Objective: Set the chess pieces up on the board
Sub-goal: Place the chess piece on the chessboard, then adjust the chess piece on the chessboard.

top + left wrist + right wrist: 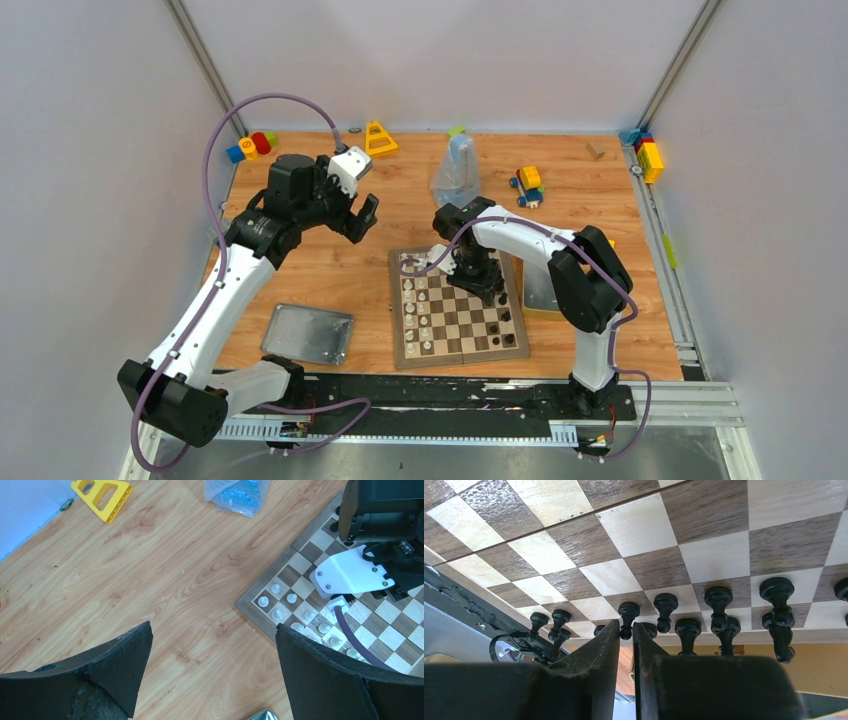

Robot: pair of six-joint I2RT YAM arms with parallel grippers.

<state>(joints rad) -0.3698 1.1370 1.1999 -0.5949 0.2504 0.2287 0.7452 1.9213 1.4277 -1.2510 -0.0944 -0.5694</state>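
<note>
The board (400, 355) lies in the middle of the table. Cream-white chess pieces (420, 310) stand in two columns along its left side, and black chess pieces (510, 325) stand along its right side. My right gripper (487, 285) is down over the board's far right part. In the right wrist view its jaws (626, 625) are nearly closed, with the head of a black pawn (628, 611) pinched between the tips. That pawn stands on the board (639, 525) among other black pieces (719, 597). My left gripper (360, 215) hovers open and empty left of the board (250, 611) over bare table (214, 625).
A silver metal lid (308, 333) lies left of the board. A metal tin (540, 290) sits right of it, partly hidden by the right arm. A crumpled plastic bag (457, 170), a yellow toy (380, 138) and colourful blocks (527, 185) (252, 145) (648, 155) line the far edge.
</note>
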